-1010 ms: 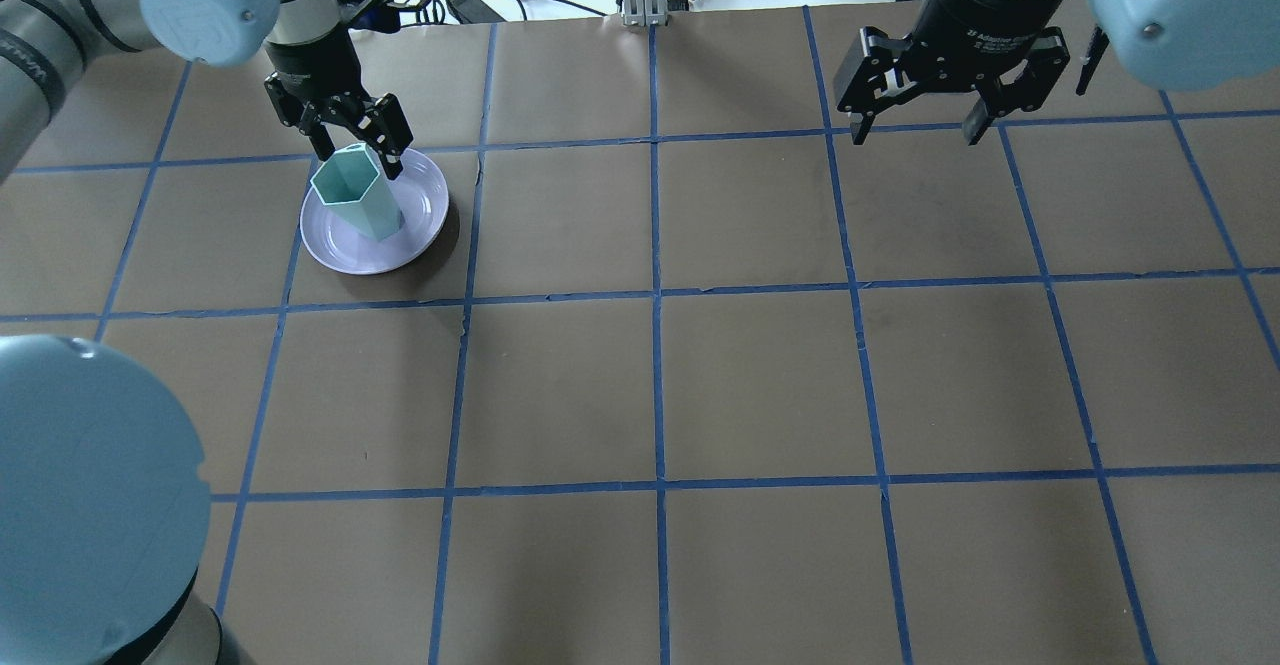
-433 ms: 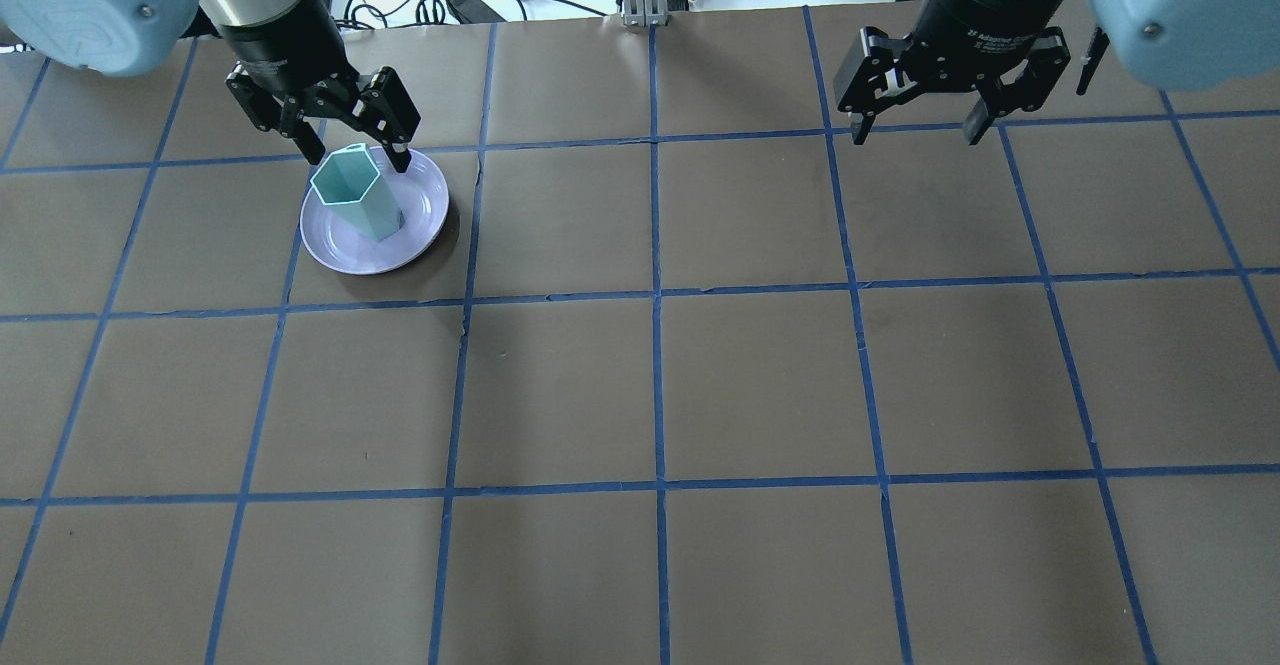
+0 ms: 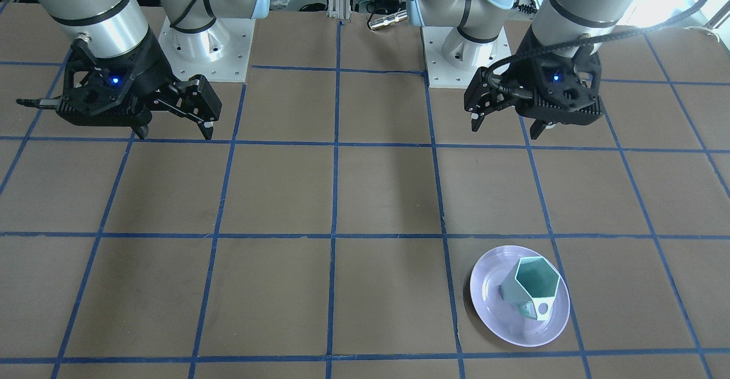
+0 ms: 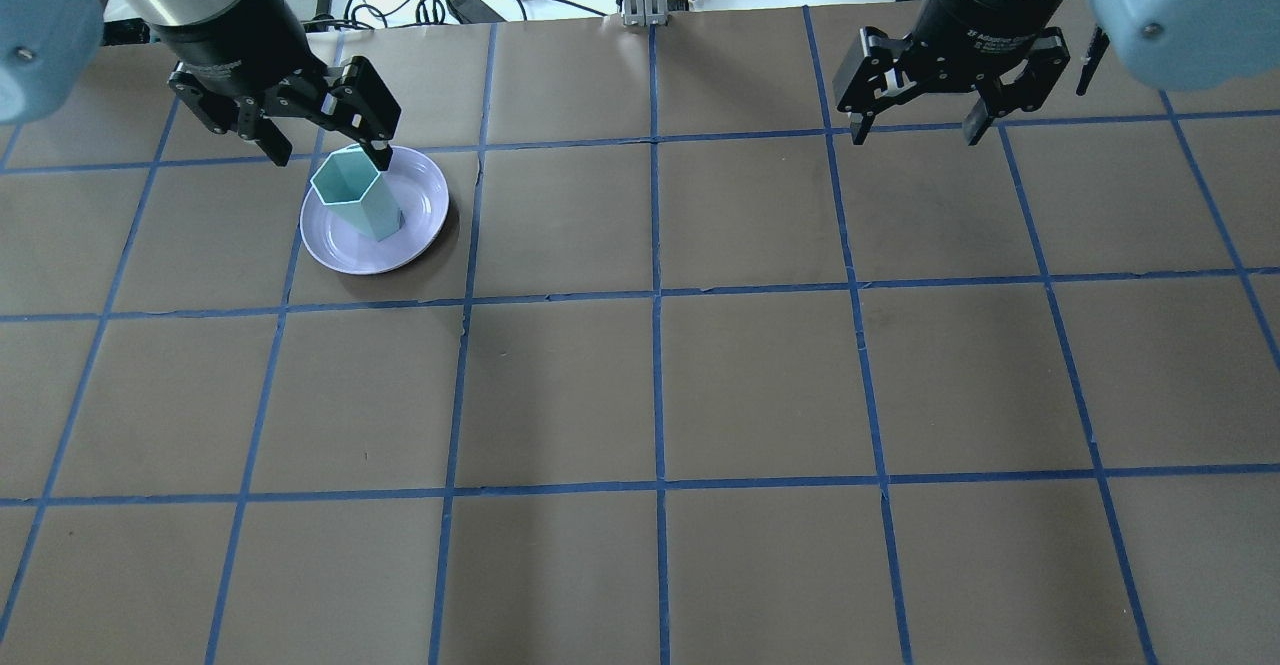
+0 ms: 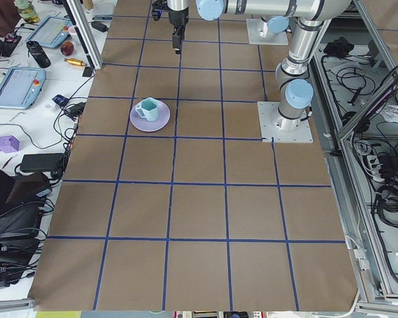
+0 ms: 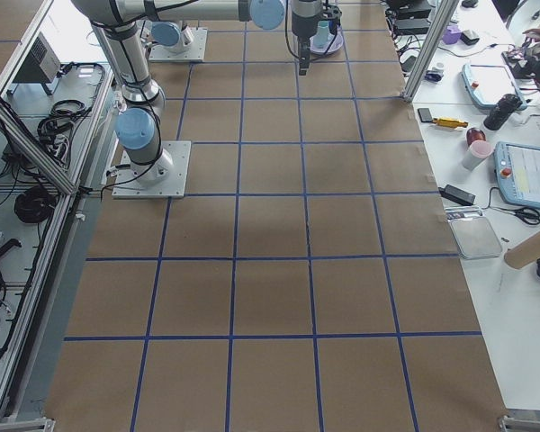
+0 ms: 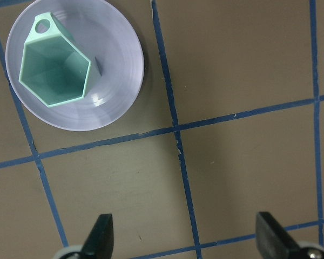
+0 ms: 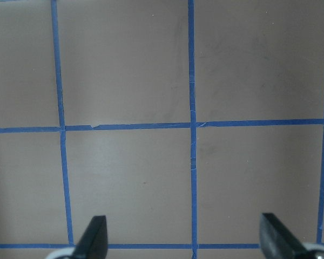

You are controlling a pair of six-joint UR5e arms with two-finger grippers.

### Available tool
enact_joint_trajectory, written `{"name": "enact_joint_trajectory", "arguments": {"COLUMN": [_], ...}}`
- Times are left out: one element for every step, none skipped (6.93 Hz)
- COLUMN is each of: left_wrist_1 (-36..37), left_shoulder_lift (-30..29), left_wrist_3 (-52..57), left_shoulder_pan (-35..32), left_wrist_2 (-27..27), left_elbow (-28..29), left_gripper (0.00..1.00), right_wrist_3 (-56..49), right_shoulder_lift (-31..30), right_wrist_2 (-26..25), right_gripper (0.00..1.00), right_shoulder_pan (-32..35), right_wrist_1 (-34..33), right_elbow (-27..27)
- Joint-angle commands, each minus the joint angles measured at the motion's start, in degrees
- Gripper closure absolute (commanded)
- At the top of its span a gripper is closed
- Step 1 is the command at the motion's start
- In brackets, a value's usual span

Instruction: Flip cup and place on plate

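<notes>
Plainly, both arms' jaws gape wide, empty — cup [image 4: 358,200] upright on plate [image 4: 420,210].

Robotics lab here: blue-taped grid table [image 5: 199,212], teach pendant [image 5: 16,87] on the bench at ten o'clock, cable tangles [image 5: 385,202] at three o'clock.

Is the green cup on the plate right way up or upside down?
Upright: the cup shows its open mouth on top, base on the plate.
</notes>
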Motion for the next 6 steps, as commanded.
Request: {"name": "enact_joint_trajectory", "arguments": {"left_wrist_1": [0.67,0.67,0.67,0.5,0.41,0.58], "left_shoulder_lift": [3.46,3.56,3.65,2.43,1.9,1.72], "left_wrist_3": [-5.58,-6.73,-6.92,-7.62,-9.37,-9.47], "left_shoulder_pan": [-1.07,-1.6,-1.6,-1.6,-1.69,-1.69], "left_wrist_2": [0.48,1.01,1.1,1.36,1.01,1.01], "left_elbow": [-4.96,-4.89,-4.11,-2.19,-1.47,-1.64], "left_gripper": [0.07,0.06,0.05,0.05,0.04,0.03], "right_wrist_3": [0.02,0.02,0.02,-0.07,0.02,0.02], "right_shoulder_lift": [0.0,0.0,0.0,0.0,0.0,0.0], "right_wrist_2": [0.02,0.02,0.02,-0.07,0.02,0.02], "right_gripper": [0.0,0.0,0.0,0.0,0.0,0.0], "right_shoulder_pan": [0.0,0.0,0.0,0.0,0.0,0.0], "right_wrist_1": [-0.01,-0.01,-0.01,-0.01,-0.01,-0.01], "right_elbow": [0.0,0.0,0.0,0.0,0.0,0.0]}}
